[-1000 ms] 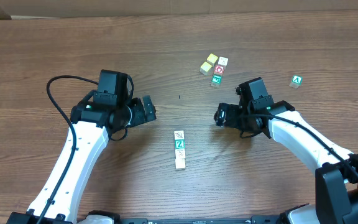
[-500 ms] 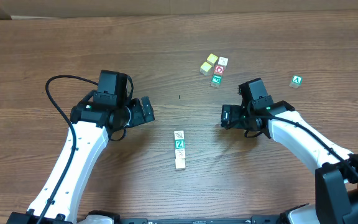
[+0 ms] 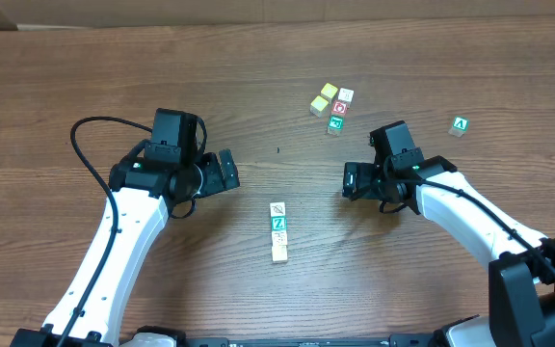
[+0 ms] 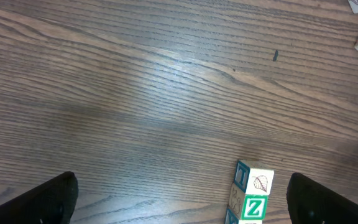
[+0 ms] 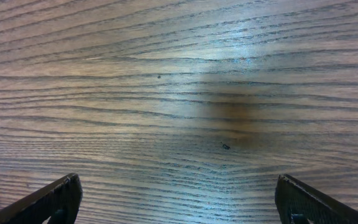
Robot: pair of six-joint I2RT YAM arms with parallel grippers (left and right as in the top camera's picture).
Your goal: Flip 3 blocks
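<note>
Four of the blocks point(image 3: 278, 231) lie in a row on the worktop point(image 3: 258, 77); you can't tell which are flipped. Both grippers, left point(image 3: 227, 170) and right point(image 3: 351, 180), hang empty, jaws spread wide.

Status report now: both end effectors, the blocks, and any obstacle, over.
Left end effector open, empty. Right end effector open, empty. Row of four blocks on table between them, untouched. Nothing in the way.

You get even, bright light from overhead, with only soft, short shadows under both arms. On the counter point(image 5: 241, 68) a pale glare patch sits ahead of the right claw point(image 5: 179, 199), and a similar sheen lies ahead of the left claw point(image 4: 179, 199). Both claws' fingertips are dark and blurred at the lower frame corners.
</note>
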